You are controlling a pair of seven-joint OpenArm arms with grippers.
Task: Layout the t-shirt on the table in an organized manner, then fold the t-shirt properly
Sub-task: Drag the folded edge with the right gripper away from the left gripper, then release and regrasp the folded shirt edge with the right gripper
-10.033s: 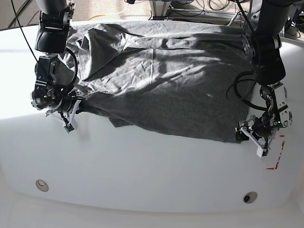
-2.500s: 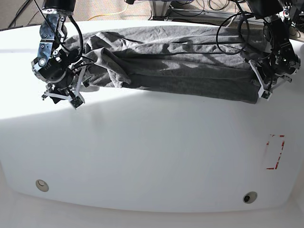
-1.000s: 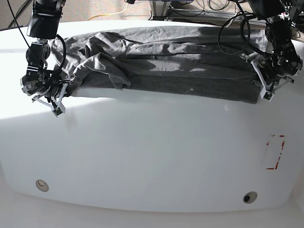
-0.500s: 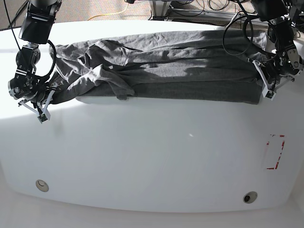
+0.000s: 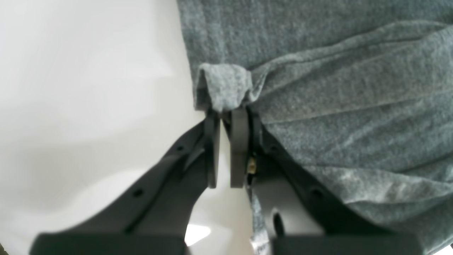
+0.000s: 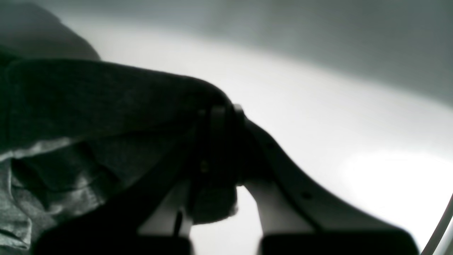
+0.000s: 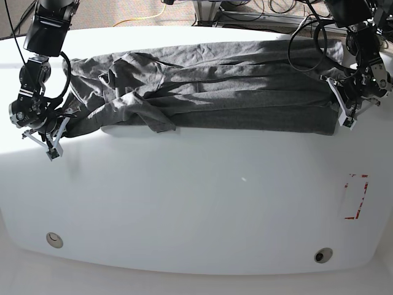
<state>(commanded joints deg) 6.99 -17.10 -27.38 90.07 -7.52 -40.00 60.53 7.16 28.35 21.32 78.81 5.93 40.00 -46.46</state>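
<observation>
The left gripper (image 7: pixel 346 112) sits low at the base view's right, its dark jaws nearly closed, pinching a fold of the t-shirt (image 5: pixel 226 92). The right gripper (image 7: pixel 49 138) hangs from its arm at that view's left, jaws clamped on cloth, wrist angled downward.

beyond the far edge lies a tan floor (image 7: pixel 116 11). black and yellow cables (image 7: pixel 164 7) trail there. bright light falls from the left.

I'm seeing a plain heather-grey t-shirt (image 7: pixel 209 92) lying on the glossy white counter (image 7: pixel 184 203), red tape mark (image 7: pixel 356 196) showing at four o'clock.
</observation>
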